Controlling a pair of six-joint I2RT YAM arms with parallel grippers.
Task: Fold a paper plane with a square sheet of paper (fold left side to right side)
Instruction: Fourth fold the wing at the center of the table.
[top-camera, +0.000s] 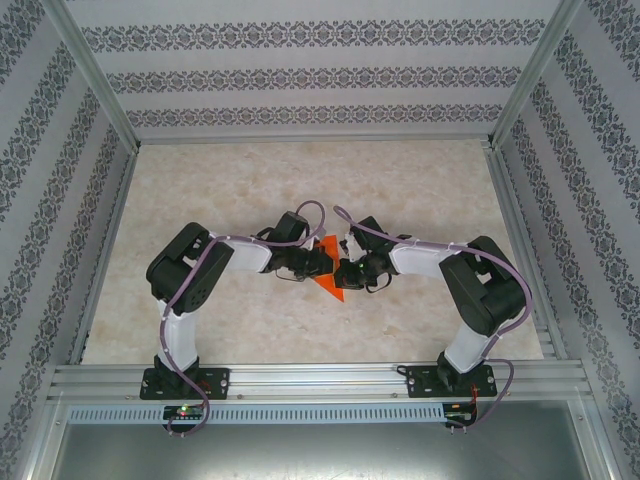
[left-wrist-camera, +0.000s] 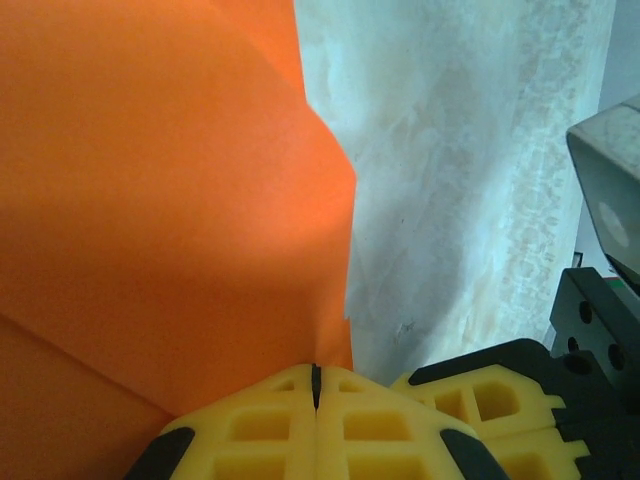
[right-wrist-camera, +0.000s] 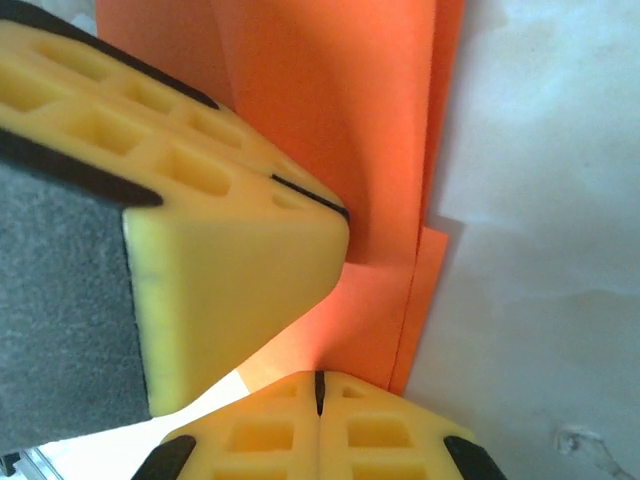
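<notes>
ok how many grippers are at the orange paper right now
2. The left gripper is shut, tips near the right edge of the orange paper. The right gripper is shut at its right side, close beside the left one.

— What do my arms look like?
— You have white links (top-camera: 180, 340) and black joints (top-camera: 185, 268), and each arm stands on a black base plate (top-camera: 186, 382).
— Cables?
— You'll see a lilac cable (top-camera: 313, 204) along each. Your left gripper (left-wrist-camera: 315, 388) has yellow pads with square pockets.
</notes>
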